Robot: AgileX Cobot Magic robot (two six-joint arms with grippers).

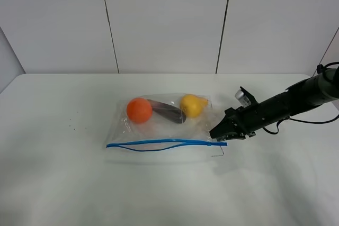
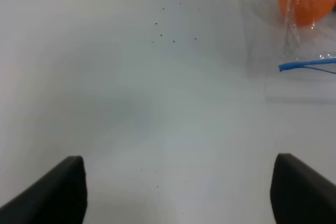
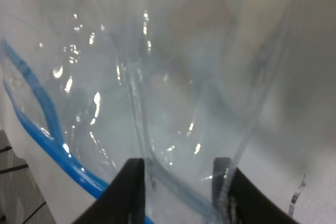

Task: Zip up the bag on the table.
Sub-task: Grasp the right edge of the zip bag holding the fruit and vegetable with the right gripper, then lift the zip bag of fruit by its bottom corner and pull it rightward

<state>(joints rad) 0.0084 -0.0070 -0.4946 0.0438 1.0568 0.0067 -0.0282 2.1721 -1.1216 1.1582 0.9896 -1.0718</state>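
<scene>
Right gripper [image 3: 178, 182]: jaws noted part-way apart in the right wrist view, a gap seen between the two dark fingers [image 3: 131, 192]; a fold of clear film was seen running through that gap; whether the film was pressed could not be told. Left gripper [image 2: 178, 190]: jaws noted wide apart, nothing between them, bare white surface beneath; this gripper was not seen in the high view.

The right gripper was set at the end of the blue zip strip [image 1: 159, 143] nearest its own arm, low over the corner of the bag [image 1: 159, 130]; the right arm [image 1: 286, 104] was stretched in from the right edge, dark, with a black cable [image 1: 318, 121] looped behind it.

The bag was recorded lying flat near the middle of the bench [image 1: 63, 183], zip edge turned to the near side; the strip was seen as two blue lines, parted along the left and middle stretch, drawn together toward the right end. Through the film three items were noted in a row along the far side: an orange ball [image 1: 139, 110] at the left, a dark purple item [image 1: 168, 113] in the middle, a yellow item [image 1: 192, 105] at the right, the purple one touching both.

A few dark specks [image 2: 173, 38] were seen on the bench left of the bag; pale wall panels [image 1: 164, 19] were noted behind.
</scene>
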